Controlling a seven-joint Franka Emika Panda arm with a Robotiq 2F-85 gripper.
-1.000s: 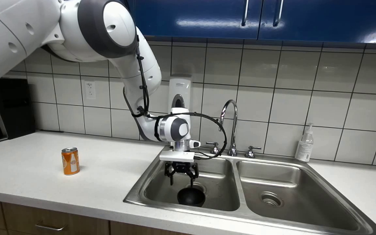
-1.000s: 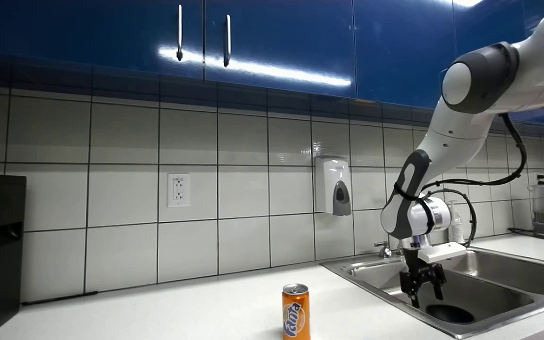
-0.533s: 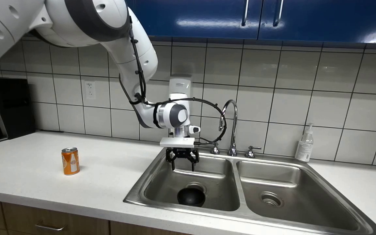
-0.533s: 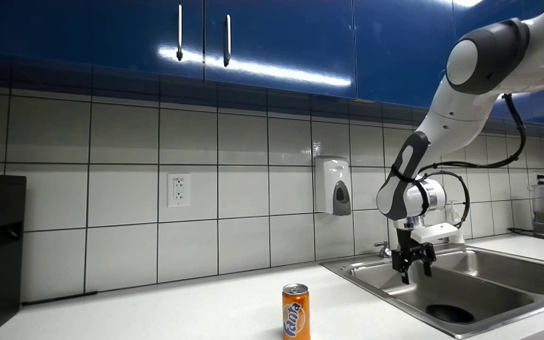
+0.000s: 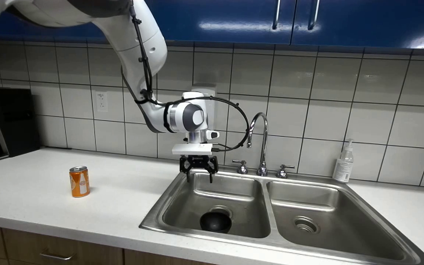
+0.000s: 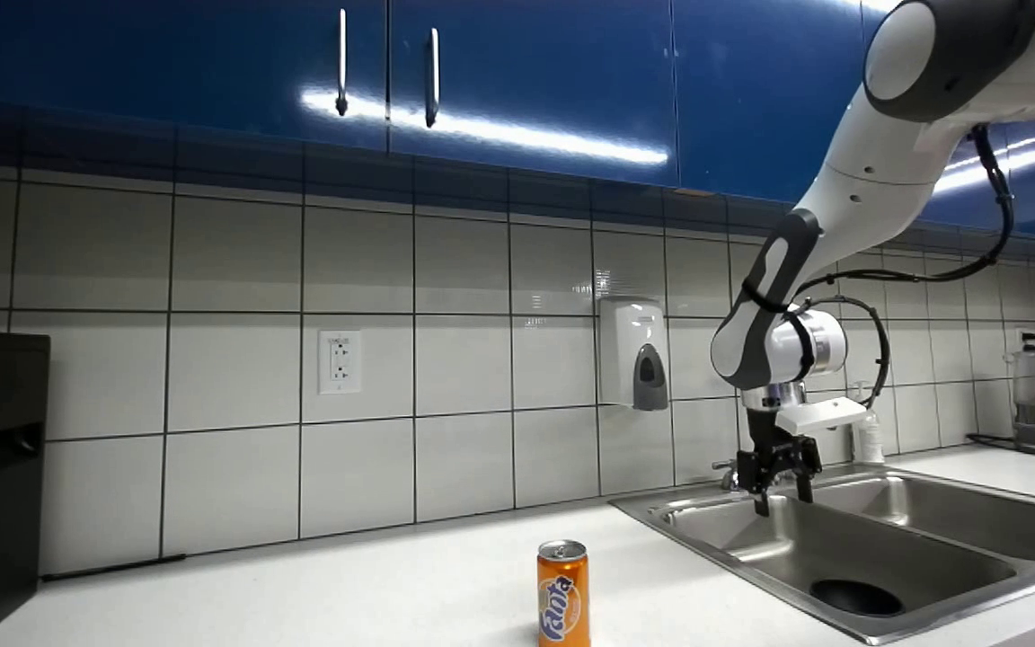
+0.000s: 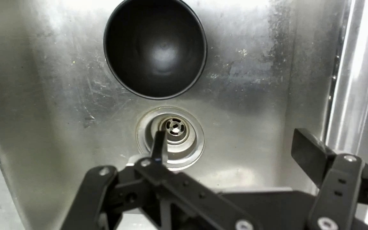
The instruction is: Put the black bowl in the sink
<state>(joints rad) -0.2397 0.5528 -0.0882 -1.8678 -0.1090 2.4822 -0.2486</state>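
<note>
We see the pincer (image 5: 200,180), released and holding nothing, rising higher. The black bowl (image 5: 215,222) stays in the sink's left basin (image 5: 248,215); we judge the task done.

– What covers the wall (image 6: 464,270)?
– It is covered by pale tiles (image 5: 289,73), with dark lines (image 6: 303,270) between them.
– And above?
– Above hang glossy blue cabinets (image 6: 526,45), on which an exterior view shows 2 metal handles (image 5: 276,14); a reflected light (image 6: 482,128) shines there brightly.
– And below?
– Below is a white counter (image 5: 123,191), with brown drawer fronts (image 5: 24,243) underneath.
</note>
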